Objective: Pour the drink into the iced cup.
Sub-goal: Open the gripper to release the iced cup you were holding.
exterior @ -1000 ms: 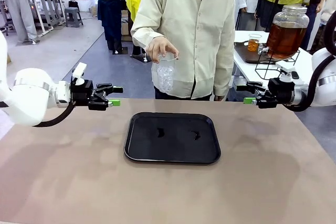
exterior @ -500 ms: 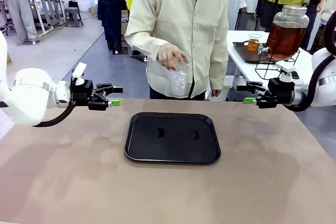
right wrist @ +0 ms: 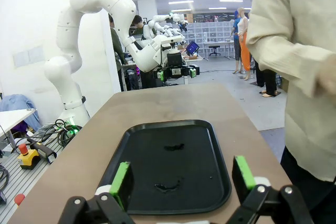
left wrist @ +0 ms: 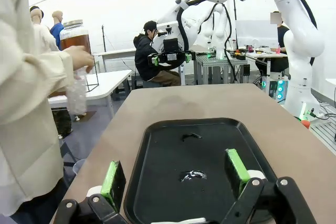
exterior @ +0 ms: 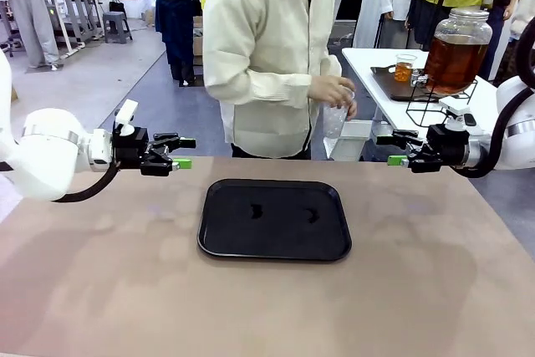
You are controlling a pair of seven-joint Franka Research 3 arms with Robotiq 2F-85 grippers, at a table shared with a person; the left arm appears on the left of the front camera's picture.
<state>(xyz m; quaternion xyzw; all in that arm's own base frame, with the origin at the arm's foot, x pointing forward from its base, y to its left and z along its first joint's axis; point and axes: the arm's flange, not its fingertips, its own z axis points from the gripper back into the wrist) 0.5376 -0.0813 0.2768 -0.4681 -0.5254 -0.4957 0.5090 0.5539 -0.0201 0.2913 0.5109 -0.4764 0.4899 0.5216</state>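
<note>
Person holding an iced cup (exterior: 335,116) by the drink (exterior: 451,63) jar — both claws (exterior: 177,153) (exterior: 391,150) spread.

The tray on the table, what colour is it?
The tray is plain black; the front view shows it best.

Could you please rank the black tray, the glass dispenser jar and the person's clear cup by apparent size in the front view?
1. Black rectangular tray
2. Glass dispenser jar of amber drink, though farther away
3. Clear plastic cup
</note>
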